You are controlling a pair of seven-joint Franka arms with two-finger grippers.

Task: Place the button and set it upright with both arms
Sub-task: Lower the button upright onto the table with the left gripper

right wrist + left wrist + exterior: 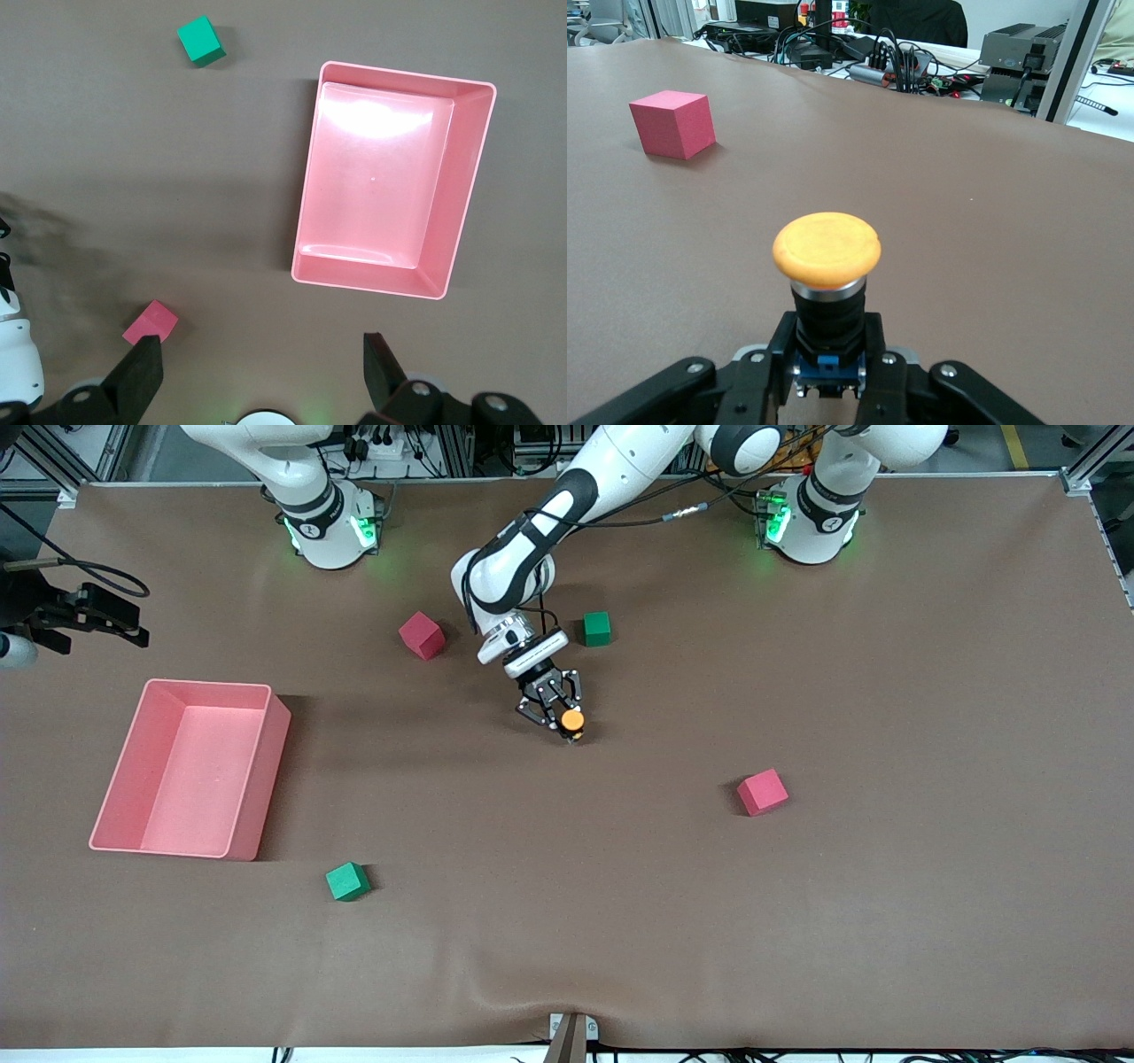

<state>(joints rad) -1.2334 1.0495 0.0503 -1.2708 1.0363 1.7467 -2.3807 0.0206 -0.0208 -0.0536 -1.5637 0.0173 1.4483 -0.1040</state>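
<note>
The button (572, 720) has a round orange cap (827, 248) on a black body with a blue mark. My left gripper (558, 710) is shut on its base, low over the middle of the table, with the cap facing up. In the left wrist view the black fingers (873, 354) clamp the body on both sides. My right gripper (263, 367) shows at the left edge of the front view. It hangs open and empty high over the table near the right arm's base (330, 527), looking down on the pink bin.
A pink bin (206, 684) (307, 177) stands toward the right arm's end. Red cubes (422, 635) (762, 791) and green cubes (597, 628) (347, 881) lie scattered around the button. The left wrist view shows a red cube (673, 124) on the brown cloth.
</note>
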